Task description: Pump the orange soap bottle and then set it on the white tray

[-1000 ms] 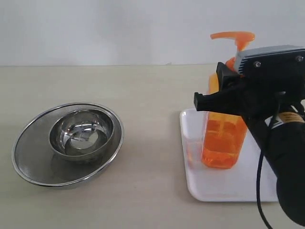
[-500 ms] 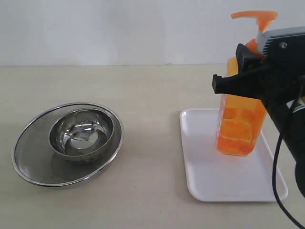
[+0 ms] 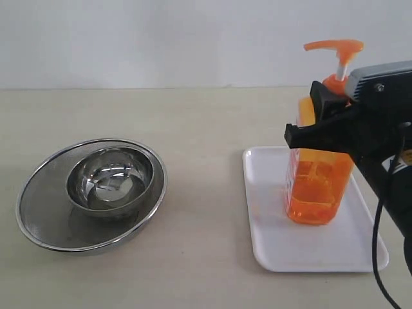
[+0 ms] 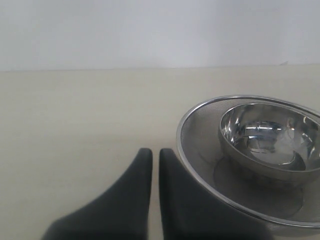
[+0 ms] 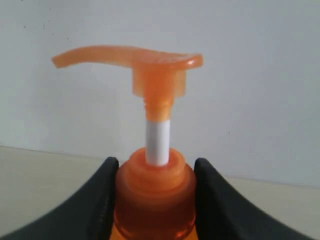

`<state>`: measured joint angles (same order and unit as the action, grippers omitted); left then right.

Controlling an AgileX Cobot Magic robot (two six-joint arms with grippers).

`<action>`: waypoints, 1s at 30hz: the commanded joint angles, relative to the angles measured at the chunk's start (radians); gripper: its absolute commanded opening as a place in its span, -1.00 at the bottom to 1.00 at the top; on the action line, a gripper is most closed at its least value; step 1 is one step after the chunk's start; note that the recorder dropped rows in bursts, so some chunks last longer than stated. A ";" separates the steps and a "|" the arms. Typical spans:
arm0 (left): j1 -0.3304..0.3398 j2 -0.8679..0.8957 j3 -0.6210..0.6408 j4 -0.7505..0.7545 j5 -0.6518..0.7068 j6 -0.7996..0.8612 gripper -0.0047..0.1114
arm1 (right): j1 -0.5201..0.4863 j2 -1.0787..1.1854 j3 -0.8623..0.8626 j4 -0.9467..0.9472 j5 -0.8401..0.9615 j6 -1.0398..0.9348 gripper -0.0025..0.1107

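Right hand (image 5: 155, 165) around orange soap bottle (image 3: 318, 187)

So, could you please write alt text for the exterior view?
The right tool grips the orange soap bottle upright over the white tray. At the view's left, a small steel bowl sits inside a wider mesh bowl on the beige table.

From my exterior view I see a plain beige tabletop (image 3: 193, 122), matte and evenly lit, with only soft shadows on it. Behind it a bare white wall (image 3: 161, 38) meets the table's far edge in a straight line.
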<state>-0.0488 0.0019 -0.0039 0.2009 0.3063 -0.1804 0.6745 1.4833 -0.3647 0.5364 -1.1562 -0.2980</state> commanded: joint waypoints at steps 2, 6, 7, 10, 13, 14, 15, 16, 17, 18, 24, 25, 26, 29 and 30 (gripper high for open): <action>-0.002 -0.002 0.004 0.001 -0.002 -0.011 -0.84 | -0.007 0.016 0.003 -0.039 -0.065 0.010 -0.96; -0.002 -0.002 0.004 0.001 -0.002 -0.011 -0.84 | -0.007 0.016 0.003 -0.039 -0.065 0.010 -0.96; -0.002 -0.002 0.004 0.001 -0.002 -0.011 -0.84 | -0.007 0.016 0.003 -0.037 -0.065 0.010 -0.95; -0.002 -0.002 0.004 0.001 -0.002 -0.011 -0.84 | -0.007 0.016 0.003 -0.035 -0.065 0.010 -0.73; -0.002 -0.002 0.004 0.001 -0.002 -0.011 -0.84 | -0.007 0.016 0.003 -0.032 -0.065 0.009 -0.14; -0.002 -0.002 0.004 0.001 -0.002 -0.011 -0.84 | -0.007 0.016 0.003 -0.032 -0.065 0.009 0.21; -0.002 -0.002 0.004 0.001 -0.002 -0.011 -0.84 | -0.007 0.016 0.003 -0.032 -0.065 0.009 0.45; -0.002 -0.002 0.004 0.001 -0.002 -0.011 -0.84 | -0.007 0.016 0.003 -0.030 -0.065 0.012 0.68; -0.002 -0.002 0.004 0.001 -0.002 -0.011 -0.84 | -0.007 0.016 0.003 -0.030 -0.065 0.010 0.89; -0.002 -0.002 0.004 0.001 -0.002 -0.011 -0.84 | -0.007 0.016 0.003 -0.030 -0.065 0.011 0.87; -0.002 -0.002 0.004 0.001 -0.002 -0.011 -0.84 | -0.007 0.002 0.003 -0.038 -0.065 0.020 0.88; -0.002 -0.002 0.004 0.001 -0.002 -0.011 -0.84 | -0.007 -0.006 0.003 -0.047 -0.065 0.022 0.88; -0.002 -0.002 0.004 0.001 -0.002 -0.011 -0.84 | -0.007 -0.011 0.003 -0.051 -0.065 0.021 0.88; -0.002 -0.002 0.004 0.001 -0.002 -0.011 -0.84 | 0.006 -0.057 0.027 -0.054 -0.065 0.027 0.88; -0.002 -0.002 0.004 0.001 -0.002 -0.011 -0.84 | 0.006 -0.069 0.044 -0.054 -0.065 0.034 0.88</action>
<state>-0.0488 0.0019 -0.0039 0.2009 0.3063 -0.1804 0.6768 1.4514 -0.3531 0.4861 -1.2064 -0.2754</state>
